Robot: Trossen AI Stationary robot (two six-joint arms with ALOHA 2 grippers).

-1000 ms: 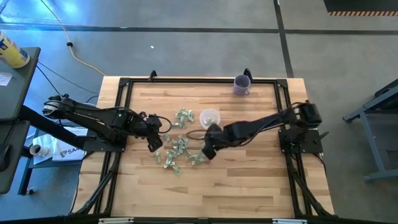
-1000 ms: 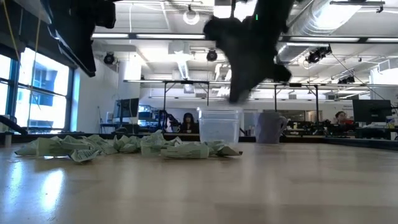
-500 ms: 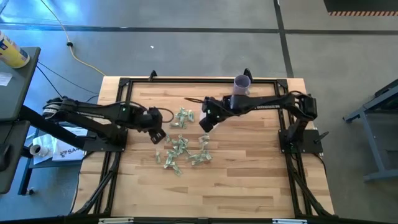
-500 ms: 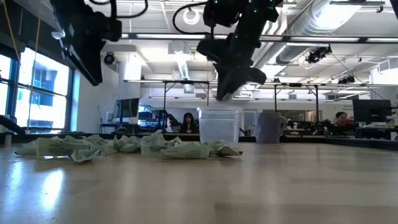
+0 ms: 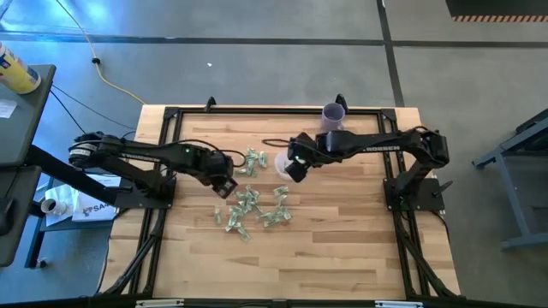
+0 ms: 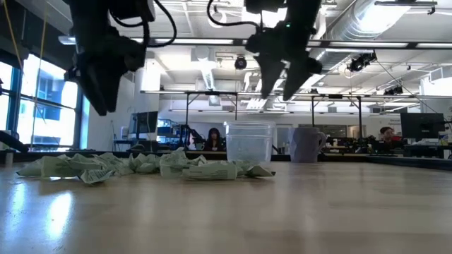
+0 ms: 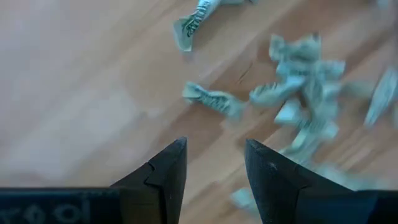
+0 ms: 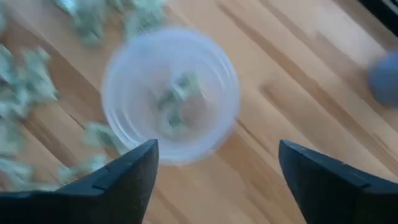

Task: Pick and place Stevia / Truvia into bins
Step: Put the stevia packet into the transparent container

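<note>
Pale green and white Stevia packets (image 5: 251, 206) lie crumpled and scattered on the wooden table, with a few more (image 5: 251, 160) by the clear cup (image 5: 281, 161). My right gripper (image 8: 217, 149) hangs open above the cup (image 8: 171, 93). A packet (image 8: 177, 99) shows inside the cup. My left gripper (image 7: 214, 149) stands open above bare wood at the left edge of the pile, pointing down, with a packet (image 7: 214, 101) just ahead of it. In the low view both grippers (image 6: 99, 99) (image 6: 280, 88) hang well above the table.
A purple cup (image 5: 332, 116) stands at the table's far edge, right of the clear cup. A black frame (image 5: 171, 115) runs along the table's sides. Bare wood (image 5: 342, 248) spreads over the near half and the right side.
My right gripper has gone up from the packet pile toward the far edge, to above the clear cup, and has opened there. My left gripper has sunk and moved a little toward the pile, rolling as it went.
</note>
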